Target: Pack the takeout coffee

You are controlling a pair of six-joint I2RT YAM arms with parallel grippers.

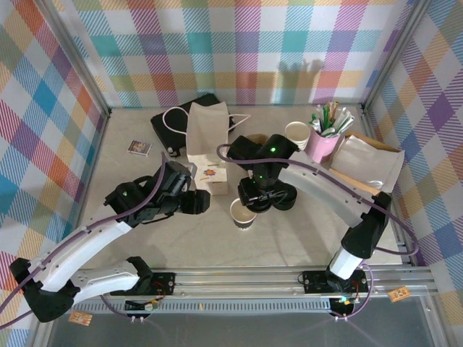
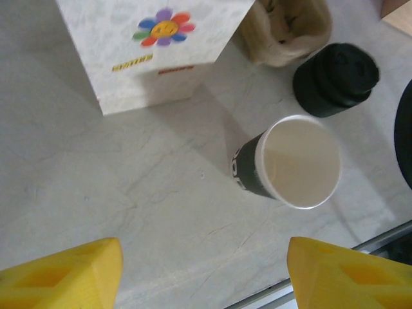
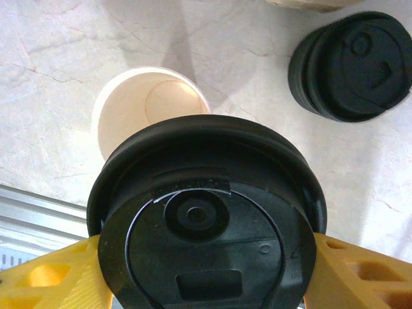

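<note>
The takeout coffee cup (image 1: 243, 214) stands upright and uncovered on the table, white inside with a dark lower band, also seen as the cup (image 2: 296, 161) and the cup (image 3: 138, 103). My right gripper (image 1: 258, 198) hovers just behind it, shut on a black lid (image 3: 206, 225) held between its yellow fingers (image 3: 45, 280). The lid hides part of the cup's rim. My left gripper (image 2: 203, 270) is open with nothing between its fingers, left of the cup and apart from it, the left gripper (image 1: 201, 202) high over the table.
A low stack of black lids (image 1: 281, 196) sits right of the cup. A white flower-printed box (image 1: 210, 178) and an upright paper bag (image 1: 207, 130) stand behind. A pink cup of sticks (image 1: 323, 142), a white cup (image 1: 297, 134) and an open brown box (image 1: 370, 163) lie back right.
</note>
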